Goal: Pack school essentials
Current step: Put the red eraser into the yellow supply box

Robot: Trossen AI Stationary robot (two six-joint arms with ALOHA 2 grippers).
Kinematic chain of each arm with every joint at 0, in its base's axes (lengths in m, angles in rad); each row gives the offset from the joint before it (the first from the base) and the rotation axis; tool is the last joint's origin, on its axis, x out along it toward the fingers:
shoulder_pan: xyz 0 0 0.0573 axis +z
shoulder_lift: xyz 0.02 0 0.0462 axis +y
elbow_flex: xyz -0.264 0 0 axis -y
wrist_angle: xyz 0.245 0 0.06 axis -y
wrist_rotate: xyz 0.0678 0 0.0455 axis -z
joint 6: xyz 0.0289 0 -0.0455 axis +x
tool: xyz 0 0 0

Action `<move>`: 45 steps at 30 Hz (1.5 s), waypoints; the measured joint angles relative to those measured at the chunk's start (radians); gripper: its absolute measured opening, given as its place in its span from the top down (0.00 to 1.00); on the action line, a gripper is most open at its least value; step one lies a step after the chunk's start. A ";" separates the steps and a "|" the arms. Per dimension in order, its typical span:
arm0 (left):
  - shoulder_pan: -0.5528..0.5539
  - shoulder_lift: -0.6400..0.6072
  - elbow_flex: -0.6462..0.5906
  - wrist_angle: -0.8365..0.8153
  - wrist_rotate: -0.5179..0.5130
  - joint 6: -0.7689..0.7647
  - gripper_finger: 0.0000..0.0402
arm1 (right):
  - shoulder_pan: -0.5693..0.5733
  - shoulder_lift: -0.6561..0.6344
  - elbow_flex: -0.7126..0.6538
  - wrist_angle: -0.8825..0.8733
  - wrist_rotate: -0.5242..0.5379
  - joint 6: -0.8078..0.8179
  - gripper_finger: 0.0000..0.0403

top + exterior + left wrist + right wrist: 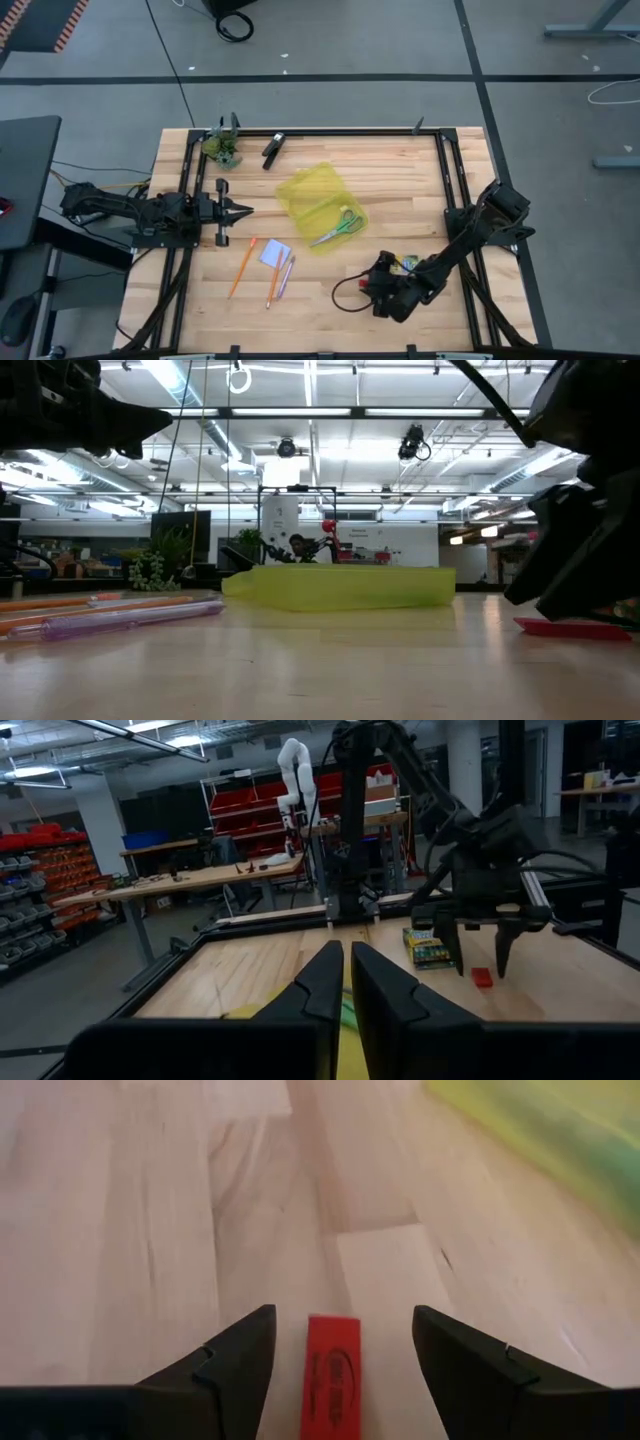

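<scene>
My left end effector (243, 210) hangs over the worktop (400, 180) with its fingers pressed together, pointing toward the translucent yellow case (320, 205) that lies ahead of it; the green-handled scissors (338, 227) lie in that case, while the orange and pink pencils (262, 270) and the pale note pad (274, 253) sit on the wood just off to its side, untouched; this arm is well apart from the eraser and I judge it is only waiting; my right end effector (340, 1355) is the nearer one by far, its fingers spread wide and low over the worktop; the tiny red eraser (333, 1375) lies flat directly between them, touching neither finger, its long axis running straight ahead along my reach, so the fingers would close across its short width; the crayon box (428, 946) rests just beside and behind my right wrist; the case lies farther ahead.
</scene>
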 joint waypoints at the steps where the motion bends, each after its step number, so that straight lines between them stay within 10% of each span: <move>1: 0.000 0.000 0.000 0.000 0.000 0.000 0.92 | 0.002 0.000 -0.009 0.018 0.003 0.004 0.40; 45: 0.000 0.000 0.000 0.000 0.000 0.000 0.94 | -0.017 0.045 -0.006 0.040 -0.063 -0.085 0.77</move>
